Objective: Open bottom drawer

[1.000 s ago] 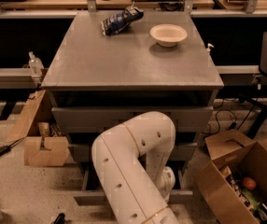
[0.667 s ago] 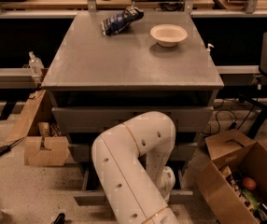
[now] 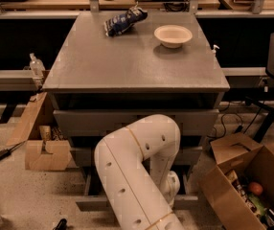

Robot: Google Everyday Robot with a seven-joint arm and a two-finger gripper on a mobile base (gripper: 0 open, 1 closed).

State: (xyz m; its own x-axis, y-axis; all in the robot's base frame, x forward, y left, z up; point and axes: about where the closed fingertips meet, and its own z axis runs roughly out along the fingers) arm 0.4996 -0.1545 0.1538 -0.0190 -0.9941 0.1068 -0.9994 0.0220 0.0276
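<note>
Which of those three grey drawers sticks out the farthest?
The bottom drawer, the lowest with the slimmest front, juts out farthest; the gripper is down at it.

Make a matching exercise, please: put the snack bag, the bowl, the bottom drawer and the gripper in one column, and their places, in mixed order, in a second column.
Column one
1. snack bag
2. bowl
3. bottom drawer
4. gripper

Column two
a. low in front of the cabinet, partly hidden by the white arm
b. on the cabinet, back left
c. on the cabinet, back right
d. lowest of three, front pulled out near the floor

Pairs: 1-b, 2-c, 3-d, 4-a
</note>
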